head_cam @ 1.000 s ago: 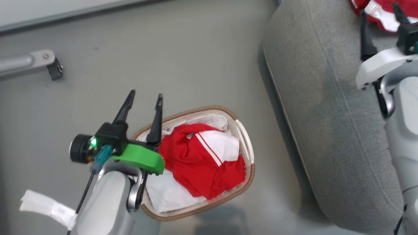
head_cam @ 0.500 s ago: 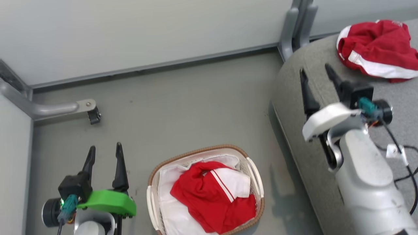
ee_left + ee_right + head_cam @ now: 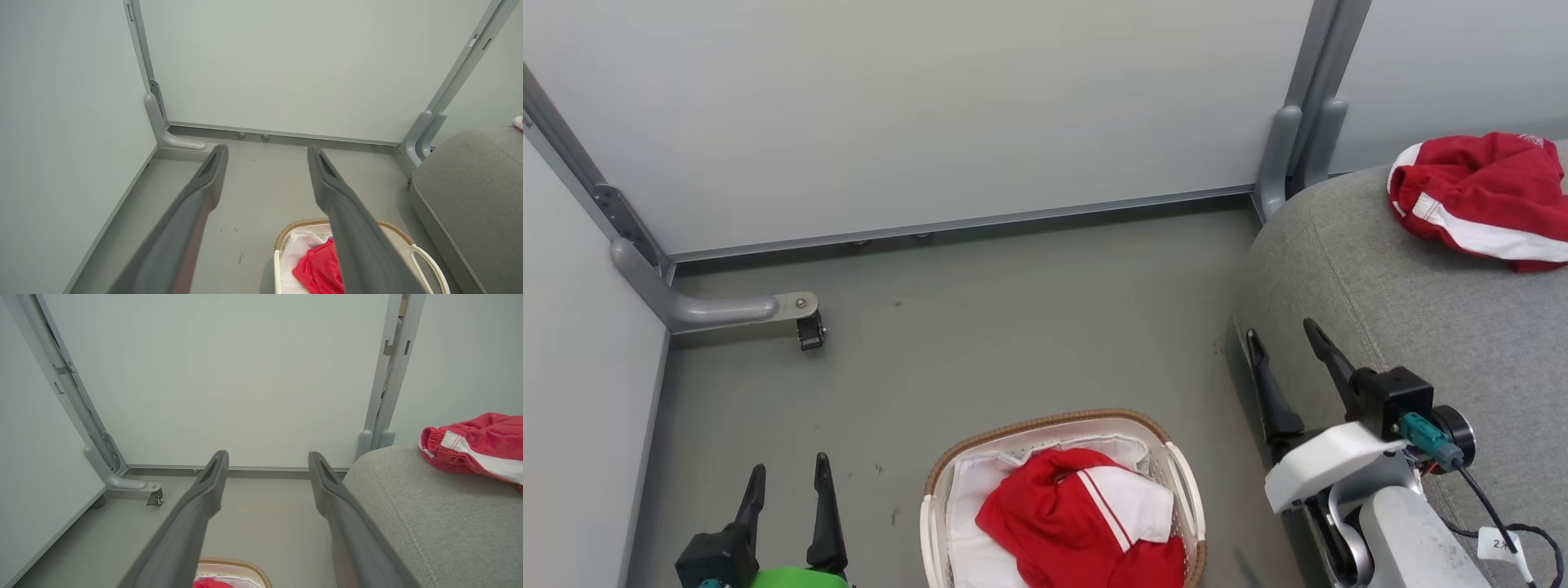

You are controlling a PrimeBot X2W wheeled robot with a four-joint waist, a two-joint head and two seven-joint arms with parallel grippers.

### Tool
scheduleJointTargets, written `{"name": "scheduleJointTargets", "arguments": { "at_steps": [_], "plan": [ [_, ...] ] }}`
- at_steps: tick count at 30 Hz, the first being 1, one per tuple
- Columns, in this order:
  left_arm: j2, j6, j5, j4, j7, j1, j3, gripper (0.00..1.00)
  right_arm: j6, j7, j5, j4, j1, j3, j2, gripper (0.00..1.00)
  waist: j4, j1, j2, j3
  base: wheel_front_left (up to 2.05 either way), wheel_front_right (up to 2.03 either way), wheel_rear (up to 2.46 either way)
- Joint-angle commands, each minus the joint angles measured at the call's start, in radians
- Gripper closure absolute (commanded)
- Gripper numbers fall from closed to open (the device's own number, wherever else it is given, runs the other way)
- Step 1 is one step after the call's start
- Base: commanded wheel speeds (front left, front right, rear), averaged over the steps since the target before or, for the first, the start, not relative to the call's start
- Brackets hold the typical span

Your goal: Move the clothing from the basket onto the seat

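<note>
Lying crumpled, clothing [image 3: 1054,523] is seen in the basket [image 3: 1045,422] and on the seat [image 3: 1380,310] edge; left gripper [image 3: 790,464] and right gripper [image 3: 1279,328] are found open.

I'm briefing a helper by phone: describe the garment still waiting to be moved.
Left of the big grey seat, an oval white basket with a brown rim stands on the floor. The crumpled red garment with a white panel lies inside it; the other red garment lies on the seat.

You have bright red clothing [image 3: 1045,527] with white panels and thin stripes, a white basket [image 3: 1045,421] rimmed brown, a grey seat [image 3: 1421,327].
</note>
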Motion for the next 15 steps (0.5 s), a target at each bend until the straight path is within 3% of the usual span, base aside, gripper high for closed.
{"name": "scheduleJointTargets", "arguments": {
  "at_steps": [1, 15],
  "plan": [
    [-0.001, 0.001, -0.01, -0.007, -0.001, 0.016, -0.001, 0.0, -0.001, -0.002, -0.002, -0.01, 0.025, 0.006, -0.004, 0.0, 0.0, 0.0001, 0.0, -0.007, 0.0, 0.0, 0.0],
    [-0.001, 0.021, -0.034, -0.016, -0.001, 0.035, -0.048, 0.0, -0.001, -0.002, 0.022, 0.002, 0.109, 0.026, -0.004, 0.0, -0.001, 0.0001, 0.0, -0.018, 0.0, 0.0, 0.0]
  ]
}}
